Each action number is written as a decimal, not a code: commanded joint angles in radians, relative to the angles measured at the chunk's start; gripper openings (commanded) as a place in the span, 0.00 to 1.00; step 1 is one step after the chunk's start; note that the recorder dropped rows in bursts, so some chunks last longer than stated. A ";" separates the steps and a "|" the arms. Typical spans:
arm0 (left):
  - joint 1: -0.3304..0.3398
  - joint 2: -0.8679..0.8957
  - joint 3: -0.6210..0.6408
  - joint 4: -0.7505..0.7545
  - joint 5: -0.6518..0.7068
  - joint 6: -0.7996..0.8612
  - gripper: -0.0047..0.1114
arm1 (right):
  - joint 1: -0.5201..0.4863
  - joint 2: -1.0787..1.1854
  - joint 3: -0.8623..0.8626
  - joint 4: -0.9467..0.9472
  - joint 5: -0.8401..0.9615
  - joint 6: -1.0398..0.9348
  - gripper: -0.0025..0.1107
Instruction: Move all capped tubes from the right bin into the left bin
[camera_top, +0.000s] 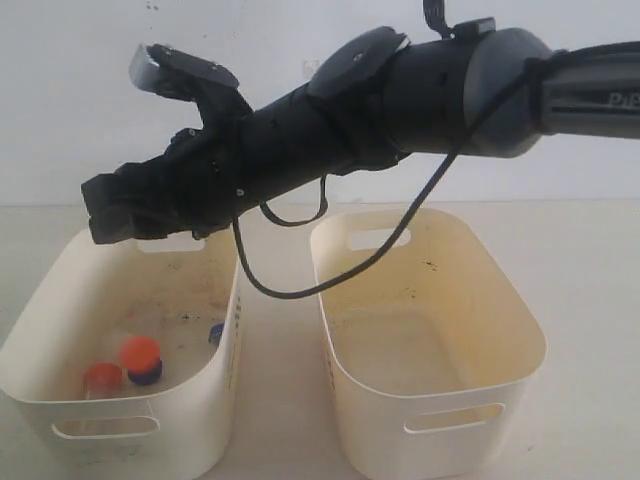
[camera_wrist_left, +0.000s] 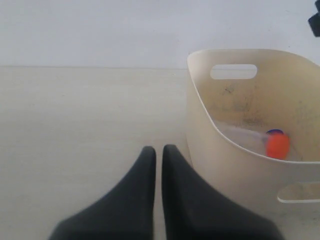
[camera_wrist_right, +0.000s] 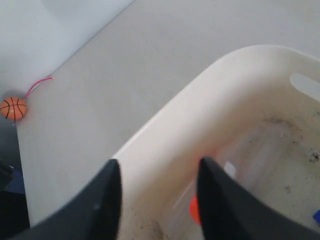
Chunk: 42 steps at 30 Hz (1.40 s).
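Note:
The left bin, pale with a speckled floor, holds capped tubes: two red-orange caps and two blue caps. The yellower right bin shows no tubes inside. My right arm reaches across, and its gripper hangs over the left bin's far left rim. In the right wrist view this gripper is open and empty above the bin's rim, with an orange cap beside one finger. My left gripper is shut over bare table beside the left bin, where a tube's orange cap shows.
The two bins stand side by side with a narrow gap. A black cable hangs from the right arm over that gap. A small basketball toy lies at the table's edge near the wall.

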 joint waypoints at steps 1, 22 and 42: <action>0.005 -0.004 0.003 -0.004 -0.003 0.002 0.08 | -0.004 -0.062 -0.017 -0.088 0.051 -0.018 0.03; 0.005 -0.004 0.003 -0.004 -0.003 0.002 0.08 | -0.006 -0.280 0.035 -1.200 0.302 0.818 0.02; 0.005 -0.004 0.003 -0.004 -0.003 0.002 0.08 | -0.137 -0.291 0.192 -1.317 0.268 1.065 0.02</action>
